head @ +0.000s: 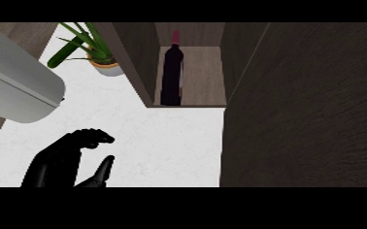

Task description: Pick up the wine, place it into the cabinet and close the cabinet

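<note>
A dark wine bottle with a red cap stands upright inside the open cabinet, on its wooden shelf toward the left wall. The cabinet's dark door fills the right side of the view, swung out over the counter. My left hand shows at the lower left, resting over the white counter with fingers up and relaxed, their tips bent a little, holding nothing. It is well apart from the bottle. My right hand does not show anywhere.
A potted green plant stands at the back, just left of the cabinet. A large grey rounded appliance sits at the left edge. White counter lies between my hand and the cabinet.
</note>
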Robot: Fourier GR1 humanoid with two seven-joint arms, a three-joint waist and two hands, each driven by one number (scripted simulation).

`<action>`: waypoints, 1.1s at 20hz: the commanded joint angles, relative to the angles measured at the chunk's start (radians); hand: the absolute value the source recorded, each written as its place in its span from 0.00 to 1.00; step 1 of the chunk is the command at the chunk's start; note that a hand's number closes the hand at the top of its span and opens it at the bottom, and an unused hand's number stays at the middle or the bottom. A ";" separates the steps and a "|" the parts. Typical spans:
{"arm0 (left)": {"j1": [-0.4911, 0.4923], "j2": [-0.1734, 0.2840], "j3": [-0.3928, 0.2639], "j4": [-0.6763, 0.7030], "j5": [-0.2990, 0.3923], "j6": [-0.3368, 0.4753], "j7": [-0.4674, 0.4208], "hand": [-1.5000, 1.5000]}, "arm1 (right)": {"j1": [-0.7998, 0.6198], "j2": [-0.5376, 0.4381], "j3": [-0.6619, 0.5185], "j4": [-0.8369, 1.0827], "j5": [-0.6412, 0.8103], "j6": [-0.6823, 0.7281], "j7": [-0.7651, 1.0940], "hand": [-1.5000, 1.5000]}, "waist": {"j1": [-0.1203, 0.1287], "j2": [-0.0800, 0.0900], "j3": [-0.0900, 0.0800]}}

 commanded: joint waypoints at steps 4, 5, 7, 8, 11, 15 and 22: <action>0.106 0.039 0.089 -0.037 0.052 -0.112 -0.054 1.00 | 0.031 0.007 0.001 -0.099 0.013 0.050 -0.011 1.00 | 0.001 0.000 0.002; 0.141 0.060 0.111 -0.018 0.076 -0.154 -0.093 1.00 | 0.012 0.016 0.053 -0.182 0.009 -0.018 0.073 1.00 | 0.005 0.000 0.001; 0.118 0.070 0.159 -0.023 0.100 -0.179 -0.074 1.00 | 0.052 0.007 0.047 -0.149 -0.066 0.024 0.056 1.00 | 0.001 0.001 0.002; 0.124 0.075 0.165 -0.015 0.112 -0.192 -0.071 1.00 | -0.016 -0.011 0.045 -0.094 -0.137 0.027 0.077 1.00 | 0.008 0.003 0.002; 0.099 0.079 0.187 -0.006 0.123 -0.201 -0.051 1.00 | -0.041 -0.005 0.120 -0.095 -0.126 0.038 0.094 1.00 | 0.005 0.003 0.002; 0.160 0.090 0.196 -0.022 0.134 -0.262 -0.087 1.00 | -0.156 0.044 0.234 -0.118 -0.101 -0.046 0.202 1.00 | 0.018 0.004 0.001; 0.143 0.094 0.260 0.016 0.158 -0.304 -0.073 1.00 | -0.386 0.152 0.345 -0.068 -0.079 -0.122 0.300 1.00 | 0.015 0.004 0.001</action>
